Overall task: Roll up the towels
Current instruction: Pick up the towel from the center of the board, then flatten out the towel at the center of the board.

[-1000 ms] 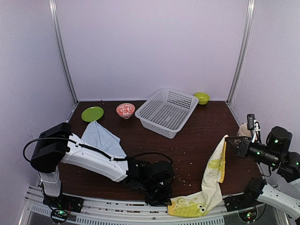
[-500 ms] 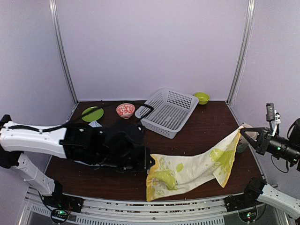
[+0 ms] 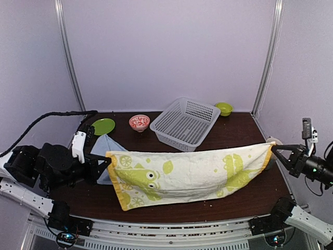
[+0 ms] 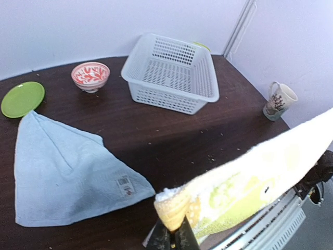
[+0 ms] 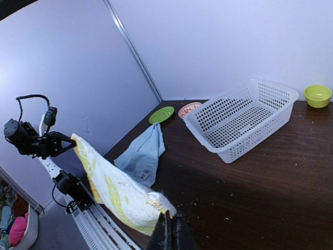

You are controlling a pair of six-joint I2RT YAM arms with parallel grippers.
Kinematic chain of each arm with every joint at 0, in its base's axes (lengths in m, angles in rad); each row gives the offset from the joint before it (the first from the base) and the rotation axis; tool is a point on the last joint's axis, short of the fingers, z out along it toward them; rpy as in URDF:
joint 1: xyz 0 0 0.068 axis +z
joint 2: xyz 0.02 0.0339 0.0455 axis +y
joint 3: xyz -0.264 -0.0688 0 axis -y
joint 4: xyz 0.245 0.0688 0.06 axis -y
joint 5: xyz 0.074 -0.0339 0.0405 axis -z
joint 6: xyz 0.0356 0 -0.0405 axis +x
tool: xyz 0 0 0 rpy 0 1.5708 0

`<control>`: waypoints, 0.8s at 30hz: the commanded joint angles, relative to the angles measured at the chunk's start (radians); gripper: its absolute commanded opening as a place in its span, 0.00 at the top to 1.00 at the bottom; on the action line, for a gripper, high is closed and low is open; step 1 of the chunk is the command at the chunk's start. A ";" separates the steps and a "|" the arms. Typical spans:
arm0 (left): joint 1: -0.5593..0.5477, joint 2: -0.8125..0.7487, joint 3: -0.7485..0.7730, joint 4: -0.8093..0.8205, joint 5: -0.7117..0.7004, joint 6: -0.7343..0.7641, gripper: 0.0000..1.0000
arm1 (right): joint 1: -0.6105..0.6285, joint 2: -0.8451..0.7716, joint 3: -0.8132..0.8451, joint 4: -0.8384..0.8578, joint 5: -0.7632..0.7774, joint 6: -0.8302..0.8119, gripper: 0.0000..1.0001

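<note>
L gripper (image 4: 171, 235), near-left: jaws pressed together, pinching one top corner of the lime-green towel (image 3: 187, 174). R gripper (image 5: 169, 228), near-right: jaws also closed, nipping the opposite top corner. Towel is stretched wide btw the two, held up over the front of the table (image 3: 229, 136). Its cartoon and leaf print faces the top cam, w/ a yellow hem along the left and right edges. Top edge sags a bit mid-span. Can't tell if the lower edge touches the wood.

Behind the towel's left end, the pale blue towel (image 4: 62, 172) lies flat on the table in a rough triangle, w/ a white label at its near-right corner. Its point aims at the green plate (image 4: 22, 98), just beyond. Right of the plate is a red-and-white bowl (image 4: 90, 76), upright. Then the white mesh basket (image 4: 171, 67), upright, set at an angle. A mug (image 4: 279, 101) stands by the right edge. A small green bowl (image 3: 224, 108) sits farthest back, behind the basket at far-right.
</note>
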 commanded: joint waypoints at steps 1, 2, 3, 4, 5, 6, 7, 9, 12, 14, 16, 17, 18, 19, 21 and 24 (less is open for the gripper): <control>0.070 -0.105 -0.093 0.087 -0.168 0.105 1.00 | -0.004 -0.014 -0.155 0.133 0.162 0.054 1.00; 0.125 -0.122 -0.104 0.119 -0.142 0.144 1.00 | -0.004 -0.003 -0.182 0.159 0.192 0.055 1.00; 0.169 -0.137 -0.110 0.152 -0.101 0.193 1.00 | -0.004 0.007 -0.200 0.193 0.202 0.049 1.00; 0.200 -0.146 -0.111 0.183 -0.065 0.241 1.00 | -0.004 0.021 -0.210 0.233 0.205 0.042 1.00; 0.214 -0.151 -0.110 0.207 -0.043 0.283 1.00 | -0.004 0.031 -0.216 0.258 0.199 0.036 1.00; 0.217 -0.154 -0.103 0.225 -0.032 0.337 1.00 | -0.004 0.042 -0.218 0.282 0.186 0.026 1.00; 0.217 -0.153 -0.095 0.235 -0.018 0.375 1.00 | -0.005 0.048 -0.217 0.297 0.166 0.014 1.00; 0.217 -0.145 -0.080 0.237 0.044 0.429 1.00 | -0.004 0.054 -0.204 0.302 0.115 -0.013 1.00; 0.217 -0.135 -0.072 0.233 0.184 0.474 1.00 | -0.004 0.056 -0.174 0.265 0.031 -0.049 1.00; 0.217 -0.130 -0.072 0.236 0.312 0.484 1.00 | -0.004 0.053 -0.145 0.224 -0.047 -0.063 1.00; 0.217 -0.126 -0.070 0.240 0.441 0.473 1.00 | -0.003 0.043 -0.109 0.181 -0.135 -0.065 1.00; 0.216 -0.125 -0.069 0.243 0.499 0.461 1.00 | -0.004 0.032 -0.094 0.162 -0.172 -0.059 1.00; 0.216 -0.124 -0.068 0.245 0.549 0.447 1.00 | -0.004 0.018 -0.080 0.147 -0.205 -0.050 1.00; 0.215 -0.125 -0.066 0.251 0.590 0.430 1.00 | -0.004 0.001 -0.068 0.136 -0.228 -0.039 1.00; 0.209 -0.124 -0.057 0.281 0.640 0.409 1.00 | -0.004 -0.029 -0.056 0.123 -0.232 -0.021 1.00; 0.208 -0.110 -0.033 0.270 0.576 0.409 1.00 | -0.004 -0.041 -0.072 0.128 -0.150 0.001 1.00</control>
